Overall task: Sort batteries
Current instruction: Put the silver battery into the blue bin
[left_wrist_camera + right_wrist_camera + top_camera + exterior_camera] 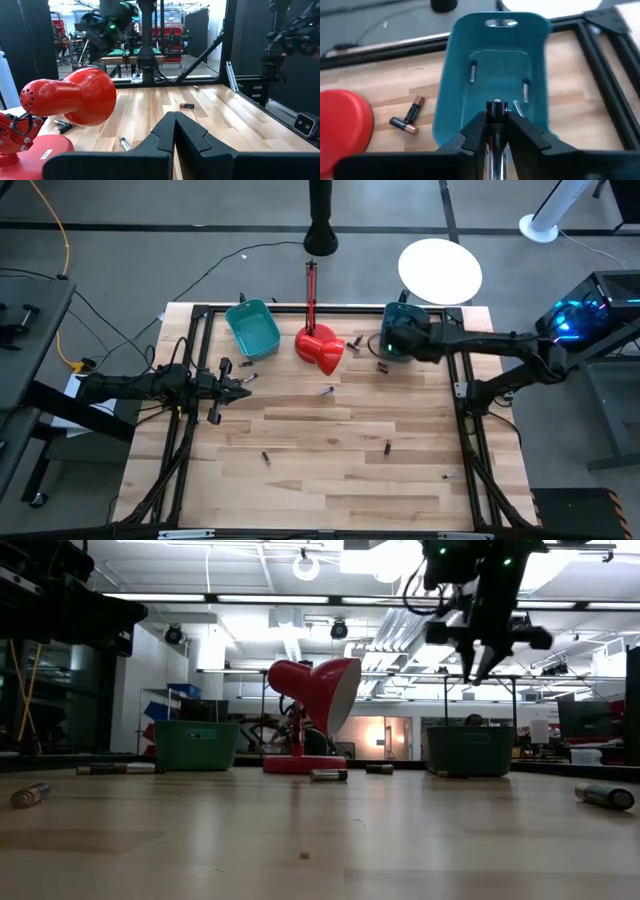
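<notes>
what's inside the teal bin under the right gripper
In the right wrist view, the teal bin holds at least three small batteries lying on its floor. The right gripper, shut on another battery, hangs above it and covers the near part of the floor.

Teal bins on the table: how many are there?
2. The left bin stands left of the red lamp; the right bin sits right of it, under the right pincer holding a battery. None seems hidden.
</notes>
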